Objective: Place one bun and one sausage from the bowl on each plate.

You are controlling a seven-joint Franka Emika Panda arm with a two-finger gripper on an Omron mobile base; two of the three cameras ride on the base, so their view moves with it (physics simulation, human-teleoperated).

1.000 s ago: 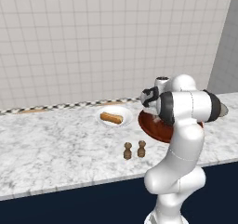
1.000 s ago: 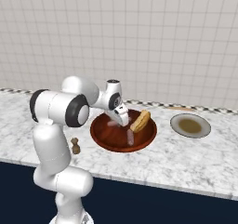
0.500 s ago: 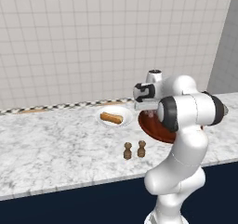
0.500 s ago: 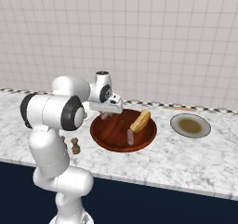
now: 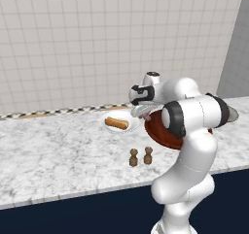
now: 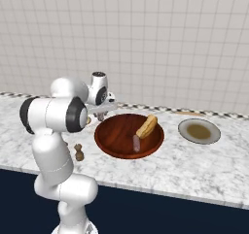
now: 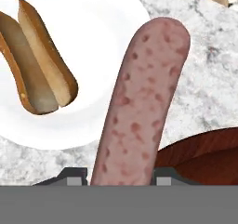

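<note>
My gripper (image 7: 118, 176) is shut on a pink speckled sausage (image 7: 139, 102), which hangs over the edge of a white plate (image 7: 107, 42). On that plate lies a split bun (image 7: 37, 65). In the left base view my gripper (image 5: 142, 114) hovers between this plate (image 5: 108, 127) and the reddish-brown bowl (image 5: 156, 131). The bowl (image 6: 116, 136) still holds a bun (image 6: 147, 126) and a second sausage (image 6: 136, 143). Another plate (image 6: 214, 131), with a brownish middle, sits to the bowl's right. My gripper (image 6: 100, 115) is just left of the bowl's rim.
Two small brown shakers (image 5: 140, 156) stand near the counter's front edge, in front of the left plate. A wooden board (image 6: 187, 113) lies against the tiled back wall. The marble counter (image 5: 53, 145) stretches open to the left.
The arm has swung left from above the bowl to the edge of the plate with the bun, carrying the sausage. The things in the bowl have not moved.
</note>
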